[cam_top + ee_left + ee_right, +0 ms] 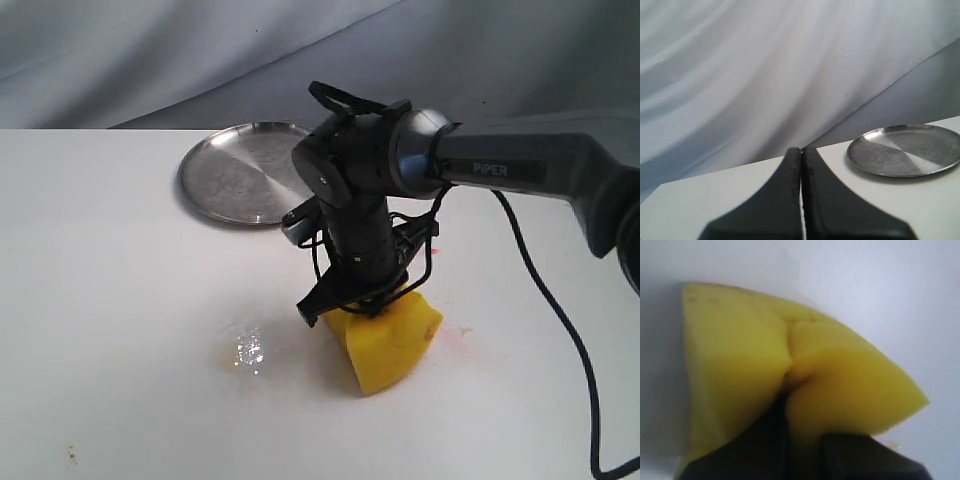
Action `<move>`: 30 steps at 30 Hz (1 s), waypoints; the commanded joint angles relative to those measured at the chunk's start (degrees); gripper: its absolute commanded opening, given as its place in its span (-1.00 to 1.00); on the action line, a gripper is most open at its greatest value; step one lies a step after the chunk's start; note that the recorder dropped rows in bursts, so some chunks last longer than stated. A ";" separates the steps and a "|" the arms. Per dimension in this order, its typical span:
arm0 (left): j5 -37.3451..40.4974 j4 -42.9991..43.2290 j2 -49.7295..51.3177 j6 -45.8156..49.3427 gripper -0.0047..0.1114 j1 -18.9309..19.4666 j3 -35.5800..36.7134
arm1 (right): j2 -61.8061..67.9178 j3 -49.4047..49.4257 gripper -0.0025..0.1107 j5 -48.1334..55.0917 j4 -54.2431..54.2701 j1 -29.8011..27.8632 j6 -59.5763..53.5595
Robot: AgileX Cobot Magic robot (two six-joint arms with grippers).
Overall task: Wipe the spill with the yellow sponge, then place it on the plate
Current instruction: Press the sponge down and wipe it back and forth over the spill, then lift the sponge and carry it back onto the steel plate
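Grey-blue cloth (pixel 150 50) hangs behind a white bench (pixel 100 300), and everything you need sits toward the middle of it. Your right fingers (pixel 314 303) are clenched on the yellow sponge (pixel 388 345), pinching it from above so deeply that the foam folds into a crease between them in the right wrist view. That bite is what should stop the block slipping when it is dragged. The sponge hangs tilted, one corner down and, as far as I can judge, touching the bench.

The spill (pixel 248 350) lies beside it, toward the left of the exterior view, a small glossy patch with an amber edge. A strip of dry bench separates the two, so no wiping contact shows yet. I judge the next move to be a low sweep across to that patch with a flatter face pressed down, since a corner alone would soak up little.

The plate (pixel 235 185) sits bare behind the arm, well apart from the spill and off the wiping path. Your left fingers (pixel 782 200) are pressed together on nothing, off to the side with the plate in their camera's sight. A faint pink mark (pixel 463 333) beyond the sponge is not your target.
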 commanded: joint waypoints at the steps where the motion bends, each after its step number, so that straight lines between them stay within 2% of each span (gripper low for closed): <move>1: -0.35 -0.40 -0.20 -0.54 -0.92 0.25 -0.17 | 0.60 3.41 -0.96 -3.96 10.41 3.66 -4.57; 8: -0.35 -0.40 -0.20 -0.54 -0.92 0.25 -0.17 | 0.88 3.41 -0.96 -14.37 13.07 10.87 -4.57; 12: -0.35 -0.40 -0.20 -0.54 -0.92 0.25 -0.17 | 2.96 0.52 -0.96 -16.07 13.93 11.93 -4.57; 17: -0.35 -0.40 -0.20 -0.54 -0.92 0.25 -0.17 | 8.65 -9.40 -0.96 -12.26 14.84 11.93 -4.57; 25: -0.35 -0.40 -0.20 -0.54 -0.92 0.25 -0.17 | 16.34 -25.81 -0.96 -11.87 19.19 11.93 -6.97; 30: -0.35 -0.40 -0.20 -0.54 -0.92 0.25 -0.17 | 17.79 -33.92 -0.96 -13.24 15.26 11.41 -7.28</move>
